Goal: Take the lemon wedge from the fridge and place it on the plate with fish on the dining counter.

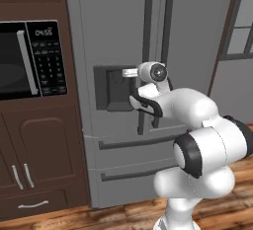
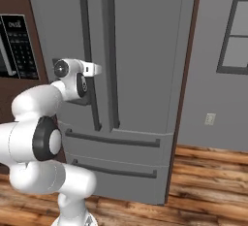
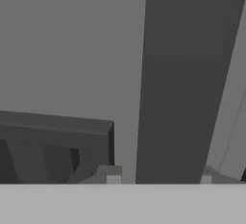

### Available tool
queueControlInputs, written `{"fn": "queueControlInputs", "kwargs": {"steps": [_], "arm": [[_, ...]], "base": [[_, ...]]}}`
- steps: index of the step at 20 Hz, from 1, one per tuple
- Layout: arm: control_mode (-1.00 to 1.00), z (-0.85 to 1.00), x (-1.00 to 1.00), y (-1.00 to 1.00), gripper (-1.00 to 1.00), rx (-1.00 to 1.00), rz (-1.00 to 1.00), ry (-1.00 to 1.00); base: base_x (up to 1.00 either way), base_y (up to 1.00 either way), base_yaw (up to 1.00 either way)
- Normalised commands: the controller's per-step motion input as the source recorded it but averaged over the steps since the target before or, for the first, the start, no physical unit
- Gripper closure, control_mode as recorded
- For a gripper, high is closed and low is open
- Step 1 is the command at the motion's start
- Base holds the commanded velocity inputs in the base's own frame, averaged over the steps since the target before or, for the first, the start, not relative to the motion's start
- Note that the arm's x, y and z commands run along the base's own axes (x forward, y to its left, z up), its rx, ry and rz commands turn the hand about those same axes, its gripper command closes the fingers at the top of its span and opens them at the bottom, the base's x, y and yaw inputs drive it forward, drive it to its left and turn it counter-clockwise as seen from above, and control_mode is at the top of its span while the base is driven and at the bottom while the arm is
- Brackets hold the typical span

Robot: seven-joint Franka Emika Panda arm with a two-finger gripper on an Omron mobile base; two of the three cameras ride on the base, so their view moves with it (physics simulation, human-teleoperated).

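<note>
The tall grey fridge [image 1: 118,26] [image 2: 145,50] stands with both doors and both lower drawers closed. My gripper [image 3: 159,176] is open at the left door's dark bar handle [image 3: 182,74] [image 1: 147,36], which runs up between the two fingertips [image 3: 113,176]. There is a gap between the handle and the left tip. The dispenser recess [image 3: 48,141] [image 1: 111,88] lies just left of the hand. My hand [image 1: 144,103] [image 2: 80,87] is pressed close to the door at dispenser height. The lemon wedge is hidden behind the closed doors. The plate and the dining counter are out of view.
A black microwave [image 1: 20,58] sits in brown cabinetry [image 1: 39,145] left of the fridge. A grey wall with a window [image 2: 237,26] and an outlet [image 2: 209,119] is to the right. Wood floor [image 2: 208,181] runs below.
</note>
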Motion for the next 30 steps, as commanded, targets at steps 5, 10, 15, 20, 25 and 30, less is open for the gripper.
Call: {"fn": "queueControlInputs", "kwargs": {"steps": [5,10,15,20,25,30], "arm": [[-1.00,0.70,-0.26,1.00,1.00,-0.05,0.00,-0.15],[-1.00,0.49,-0.31,0.62,1.00,-0.07,0.00,-0.13],[-1.00,-0.08,-0.43,0.19,1.00,0.00,0.02,0.02],[-1.00,-0.46,-1.00,0.86,1.00,-0.12,0.10,-0.04],[-1.00,-0.99,-1.00,0.39,-1.00,-0.25,0.09,-0.30],[-1.00,0.06,-1.00,0.03,-1.00,-0.02,0.02,-0.25]], "base": [[0.00,0.00,0.00],[0.00,0.00,0.00],[0.00,0.00,0.00],[0.00,0.00,0.00],[0.00,0.00,0.00],[0.00,0.00,0.00]]}}
